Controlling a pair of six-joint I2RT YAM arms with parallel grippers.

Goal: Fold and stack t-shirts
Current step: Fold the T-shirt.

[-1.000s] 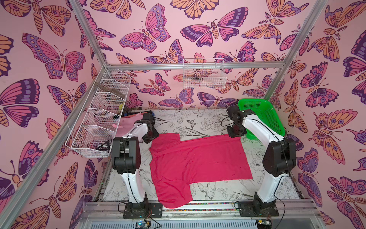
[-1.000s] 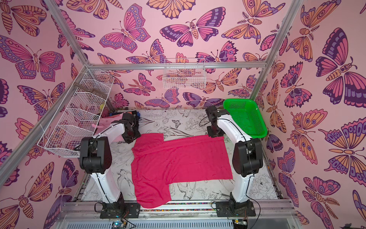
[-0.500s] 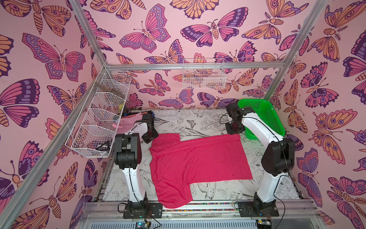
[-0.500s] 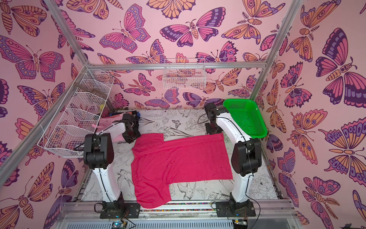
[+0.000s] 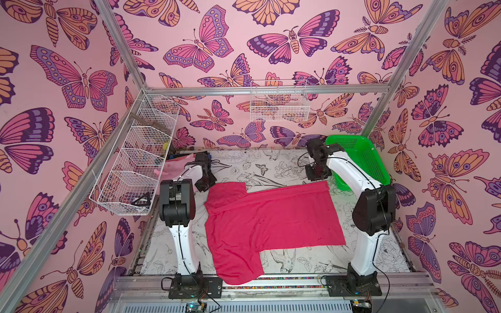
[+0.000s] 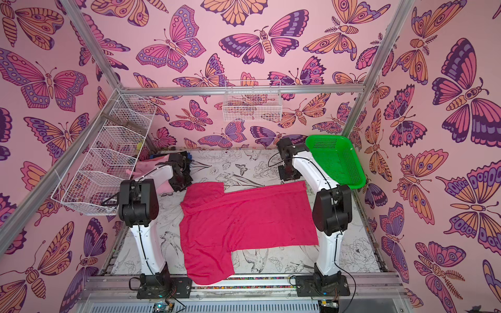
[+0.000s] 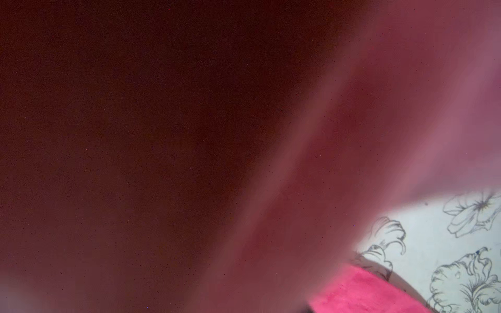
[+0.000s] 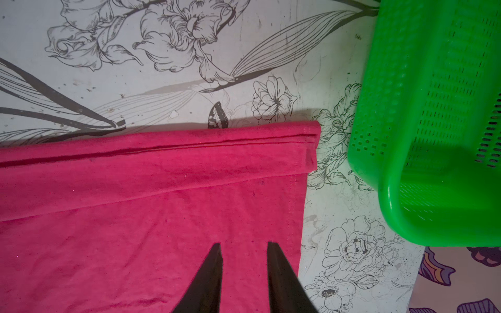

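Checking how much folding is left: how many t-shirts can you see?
2. A crimson t-shirt lies spread over the middle of the table; a light pink t-shirt is folded in its far left corner. More may be hidden beneath it.

A green basket (image 5: 360, 162) leaned tilted at the far right corner of the flower-printed surface (image 5: 271, 165), a white wire rack (image 5: 135, 173) hung on the left wall (image 5: 67, 108) and a small wire basket (image 5: 279, 101) on the butterfly-papered back wall (image 5: 217, 40).
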